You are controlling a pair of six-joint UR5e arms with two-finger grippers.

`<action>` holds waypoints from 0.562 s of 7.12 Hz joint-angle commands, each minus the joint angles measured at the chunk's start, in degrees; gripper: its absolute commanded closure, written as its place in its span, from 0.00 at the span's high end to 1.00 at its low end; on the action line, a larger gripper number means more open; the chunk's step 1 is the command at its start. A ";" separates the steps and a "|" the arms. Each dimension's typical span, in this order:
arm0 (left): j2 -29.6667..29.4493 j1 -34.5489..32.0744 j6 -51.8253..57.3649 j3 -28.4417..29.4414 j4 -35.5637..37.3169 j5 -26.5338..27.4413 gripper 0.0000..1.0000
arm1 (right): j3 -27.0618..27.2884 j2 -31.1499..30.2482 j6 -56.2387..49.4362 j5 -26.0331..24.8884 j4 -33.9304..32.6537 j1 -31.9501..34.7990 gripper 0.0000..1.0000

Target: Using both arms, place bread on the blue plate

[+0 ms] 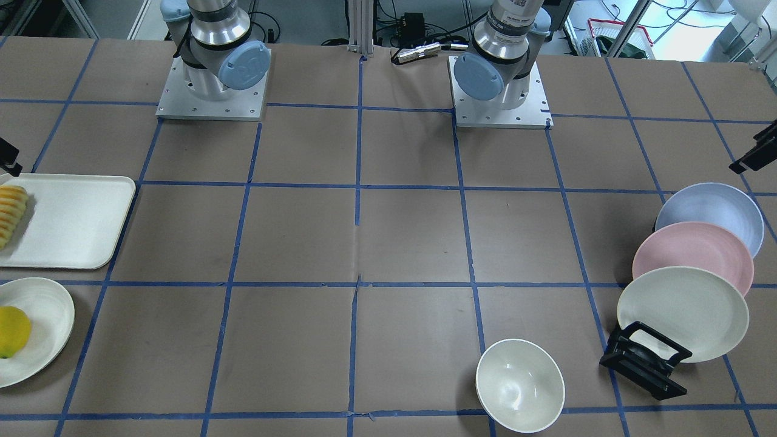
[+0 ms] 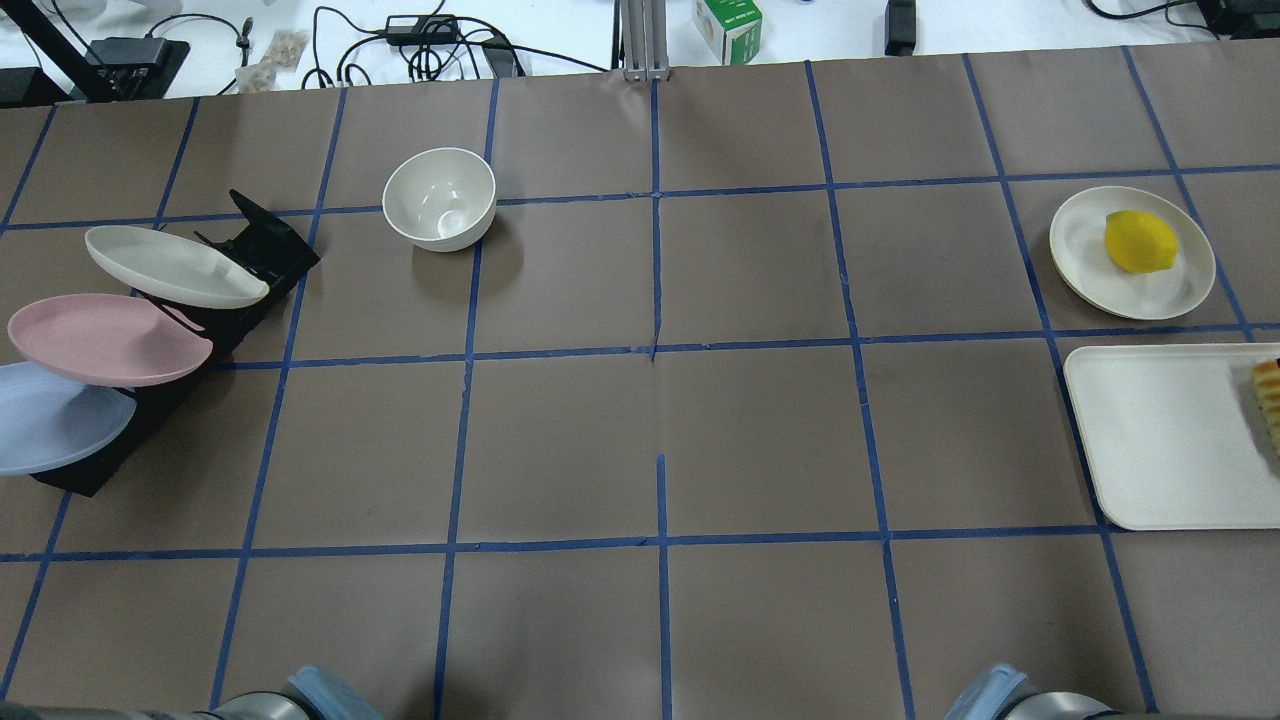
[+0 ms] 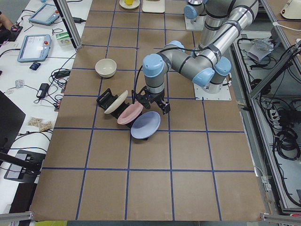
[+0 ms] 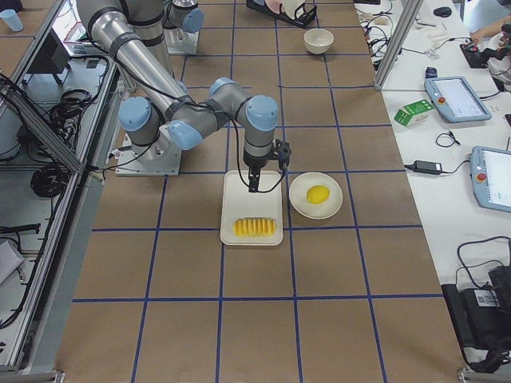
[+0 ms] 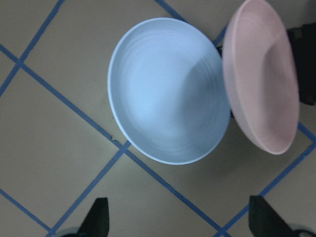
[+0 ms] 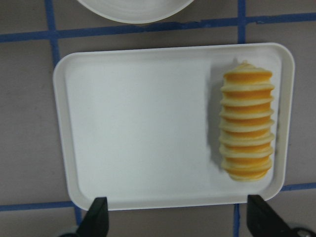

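A pink plate point(image 1: 692, 252) and cream plate point(image 1: 683, 312) lean in a black rack point(image 1: 643, 367) (white bowl point(image 1: 520, 385) nearby).

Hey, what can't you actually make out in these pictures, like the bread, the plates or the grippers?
Bread: the overhead view's right edge cuts most of it off; blurred in the front-facing view.
Blue plate: cut by the overhead's left edge, partly under the pink plate.
Left gripper, right gripper: wrist views show only fingertips; bodies out of frame.

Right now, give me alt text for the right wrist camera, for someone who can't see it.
A ridged yellow-orange bread loaf lies along one short end of a white tray on a brown, blue-taped table. The right gripper is open, fingertips at the bottom edge.
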 commanded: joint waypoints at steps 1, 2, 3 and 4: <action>-3.31 2.83 -0.38 -0.92 4.48 0.45 0.94 | -0.31 6.19 -4.12 -1.60 -7.12 -2.72 1.00; -4.98 3.02 -0.73 -1.44 5.80 0.37 0.93 | -0.32 8.22 -4.82 -1.60 -8.88 -3.52 1.00; -7.26 3.02 -0.91 -1.97 11.38 0.10 0.93 | -0.32 10.94 -5.26 -1.51 -10.47 -4.05 1.00; -9.02 3.02 -0.91 -1.98 13.27 -0.07 0.93 | -0.32 13.49 -7.01 -1.51 -12.92 -5.10 1.00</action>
